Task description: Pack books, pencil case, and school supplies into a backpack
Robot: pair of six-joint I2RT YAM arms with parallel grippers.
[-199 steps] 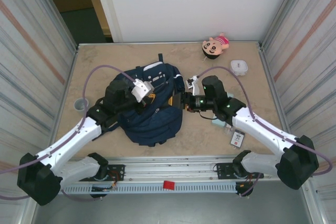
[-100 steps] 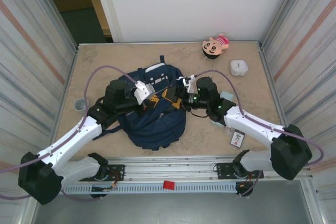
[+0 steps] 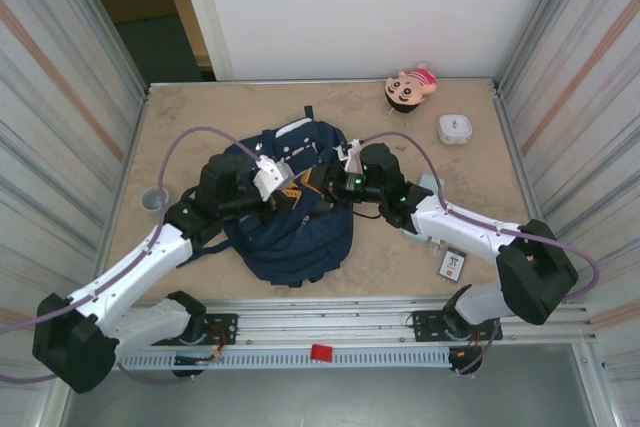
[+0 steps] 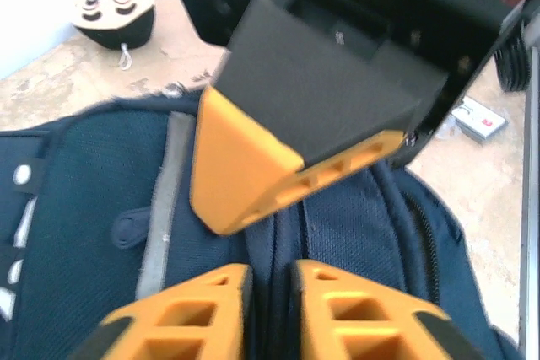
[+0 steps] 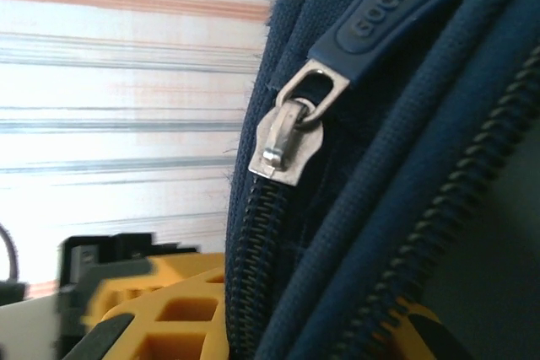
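Backpack [image 3: 300,237] lies mid-counter [image 3: 200,117], partly unzipped. Left fingers [image 4: 202,309] sit narrow, seemingly pinching a fold of its top. Right fingers [image 5: 152,309] have swung in from the right to straddle the seam below the zip pull [image 5: 291,145]; whether they grip, I cannot tell. Unzipping further looks next; the packet [image 3: 453,264] waits at right.

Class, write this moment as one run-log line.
backpack: lying on table | left tool: pinching its fabric | right tool: at zipper slider, grip unclear
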